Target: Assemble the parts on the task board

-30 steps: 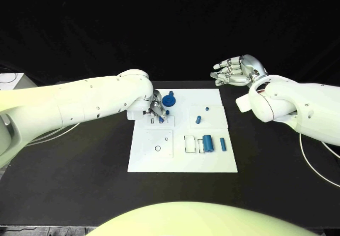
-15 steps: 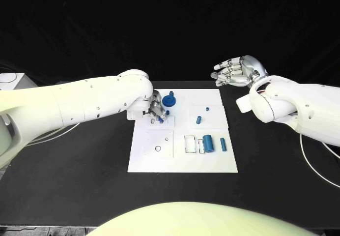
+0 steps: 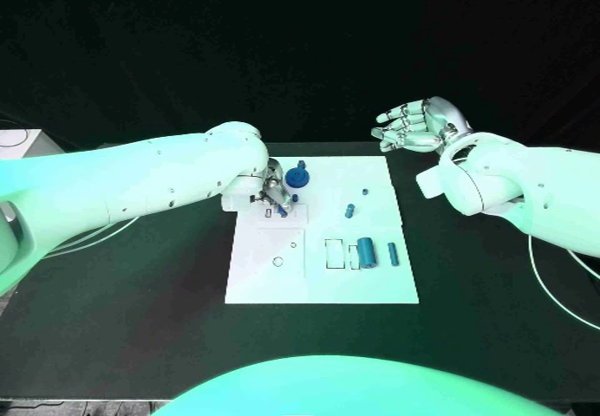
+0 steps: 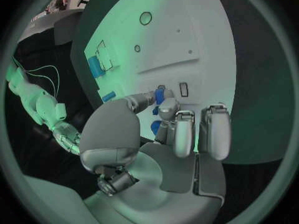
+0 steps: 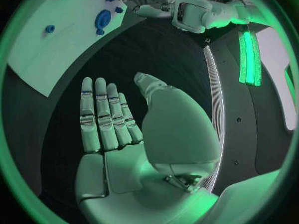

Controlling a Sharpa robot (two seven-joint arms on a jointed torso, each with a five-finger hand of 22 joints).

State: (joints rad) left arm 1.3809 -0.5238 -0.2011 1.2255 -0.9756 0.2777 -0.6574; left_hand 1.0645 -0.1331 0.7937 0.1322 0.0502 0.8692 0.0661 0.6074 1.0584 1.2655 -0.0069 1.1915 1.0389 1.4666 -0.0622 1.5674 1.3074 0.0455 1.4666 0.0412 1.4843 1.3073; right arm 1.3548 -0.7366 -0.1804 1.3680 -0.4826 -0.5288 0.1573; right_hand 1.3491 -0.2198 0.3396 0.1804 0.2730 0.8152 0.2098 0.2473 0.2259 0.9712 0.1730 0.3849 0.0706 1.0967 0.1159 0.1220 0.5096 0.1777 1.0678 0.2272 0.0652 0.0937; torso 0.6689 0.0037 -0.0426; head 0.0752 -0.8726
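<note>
Small blue part point(image 4: 159, 93) pinched at left hand point(image 3: 273, 196) fingertips, over task board point(image 3: 375, 286)

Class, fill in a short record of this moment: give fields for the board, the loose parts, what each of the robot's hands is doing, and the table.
board: white task board lying flat mid-table
left hand: left hand low over the board's far left part, pinching a small blue part at its fingertips
right hand: right hand raised off the board beyond its far right corner, fingers apart, holding nothing
loose parts: blue cylinder and slim blue pin lying side by side, apart; round blue knob near the left hand
table: black table
</note>
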